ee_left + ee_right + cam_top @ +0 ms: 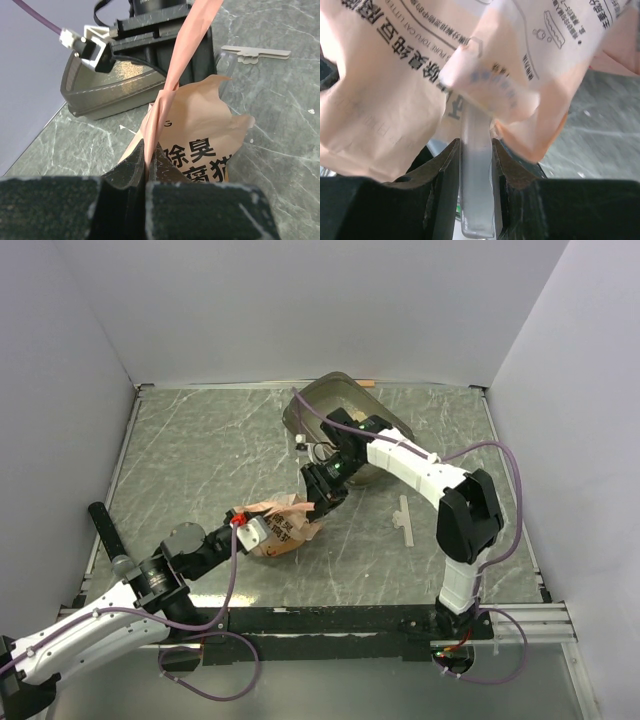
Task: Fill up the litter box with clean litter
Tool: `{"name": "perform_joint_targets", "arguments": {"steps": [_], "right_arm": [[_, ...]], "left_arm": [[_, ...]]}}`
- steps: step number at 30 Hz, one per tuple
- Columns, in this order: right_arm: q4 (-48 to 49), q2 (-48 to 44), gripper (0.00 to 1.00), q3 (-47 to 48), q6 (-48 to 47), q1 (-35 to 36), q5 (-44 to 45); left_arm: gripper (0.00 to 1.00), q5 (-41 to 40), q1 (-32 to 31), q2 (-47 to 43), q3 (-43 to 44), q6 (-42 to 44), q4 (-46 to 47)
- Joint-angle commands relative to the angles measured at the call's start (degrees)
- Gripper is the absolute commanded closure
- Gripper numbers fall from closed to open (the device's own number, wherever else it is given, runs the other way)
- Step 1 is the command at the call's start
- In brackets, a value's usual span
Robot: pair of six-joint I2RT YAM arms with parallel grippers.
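Left end effector [148, 160]: closed tight, pinching a twisted fold of the orange-pink printed plastic bag [205, 145].
Right end effector [476, 150]: partly closed, clamped on a stiff, clear translucent plastic piece, separate from the bag film. I cannot tell what the piece is.
Bag: held by the left arm only, low over the dark green marbled counter [200, 460].
Litter box: the grey-brown translucent plastic tray with a flared rim [335, 400] sits at the far side of the counter, just behind the bag and not under it.
Clean litter: some granules in view in the litter box; the rest presumably inside the bag.
Risk, spill: if the bag opens or tips here, the granules would probably land on the counter short of the tray.
Risk, slip: thin film in a narrow pinch could pull free under the bag's weight.
Risk, tear: if the clear plastic piece catches on the bag, the film could rip.
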Motion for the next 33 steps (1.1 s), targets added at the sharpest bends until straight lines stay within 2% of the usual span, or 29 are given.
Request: {"name": "perform_joint_targets", "arguments": {"steps": [1,7,14,27,33], "right_arm": [[10.85,-1.62,1.00,-7.23,3.49,-1.48,-5.74],[26.74,-9.53,1.00,-19.00,10.52,-3.67,-12.34],[37.48,-17.43,1.00,-28.69,15.98,-5.26,-16.73],[47.95,-30.27,1.00,-38.98,25.90,-6.58,-18.41],[49.18,-36.60,1.00,-43.19,28.90,-8.51,-16.48]], "left_arm": [[0.99,3.73,-1.50,-0.37,1.90,-0.14,3.86],[0.99,2.77,-1.50,-0.37,1.72,0.13,3.95],[0.99,2.77,-1.59,-0.02,1.64,0.48,3.77],[0.99,-1.10,-1.59,-0.81,1.02,0.13,5.35],[0.99,-2.42,-1.59,-1.07,0.67,0.21,6.14]]}}
